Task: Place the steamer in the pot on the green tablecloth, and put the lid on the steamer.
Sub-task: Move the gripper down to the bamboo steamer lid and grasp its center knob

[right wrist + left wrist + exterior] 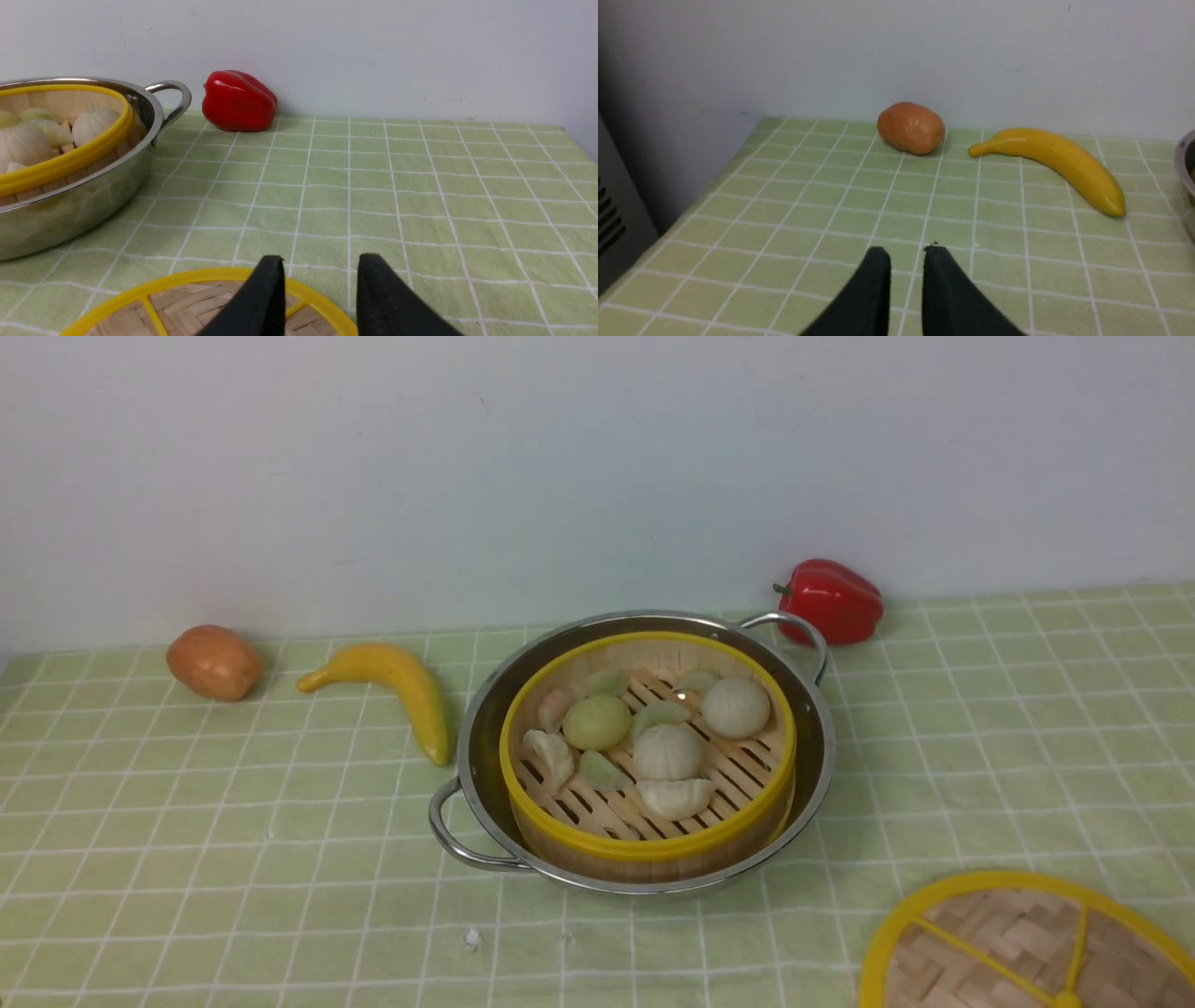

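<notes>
Steamer's in: the round bamboo basket with the yellow rim point(644, 847) sits inside the wide shiny steel pot with two loop handles point(481, 747), dead centre of the front view, on the pale green cloth with the white grid point(980, 737). Toy buns and dumplings point(667, 751) lie on its slats, open to view, with no cover on top. The flat woven bamboo lid with yellow rim and spokes point(990, 943) lies on the cloth in the lower right corner, and the frame edge cuts most of it off; only a sliver of its yellow centre shows. Neither arm appears in the front view at all. The right wrist camera finds the right gripper point(322, 259) with its black fingers apart, over the lid's rim, one finger hiding part of the weave; it isn't touching the lid. The left gripper point(906, 249) has its fingers nearly together, a thin slit of cloth between them, nothing held. At the far edge by the wall: a red bell pepper point(831, 600) right of the pot, a yellow banana point(401, 686) and a brownish-orange oval potato point(215, 661) left of it.
</notes>
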